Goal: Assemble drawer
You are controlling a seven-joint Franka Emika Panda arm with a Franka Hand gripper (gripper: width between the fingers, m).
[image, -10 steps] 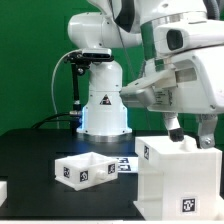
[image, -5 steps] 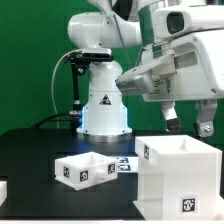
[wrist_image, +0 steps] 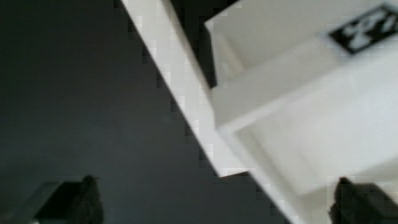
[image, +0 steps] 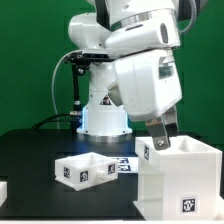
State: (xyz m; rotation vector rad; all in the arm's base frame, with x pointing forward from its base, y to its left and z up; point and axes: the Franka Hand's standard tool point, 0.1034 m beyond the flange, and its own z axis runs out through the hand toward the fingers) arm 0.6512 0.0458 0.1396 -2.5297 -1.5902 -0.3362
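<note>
The drawer's large white boxy housing (image: 180, 182) stands at the exterior view's right, open side up, with square tags on its walls. One small shallow tray (image: 84, 169) lies on the black table to its left. A white piece at the left edge (image: 3, 191) is too cropped to name. My gripper (image: 163, 133) hangs just above the housing's upper left rim. In the wrist view the housing's wall (wrist_image: 178, 85) runs between my gripper's (wrist_image: 219, 205) dark fingertips (wrist_image: 71, 201), which stand wide apart, open and empty.
The marker board (image: 124, 163) lies flat on the black table (image: 40, 150) between the tray and the housing. The arm's white base (image: 103, 110) stands behind, with a black cable post to its left, before a green backdrop.
The arm's wrist has swung round and moved to the exterior view's left, from over the housing's right side to its left rim. Housing and tray have not moved.
</note>
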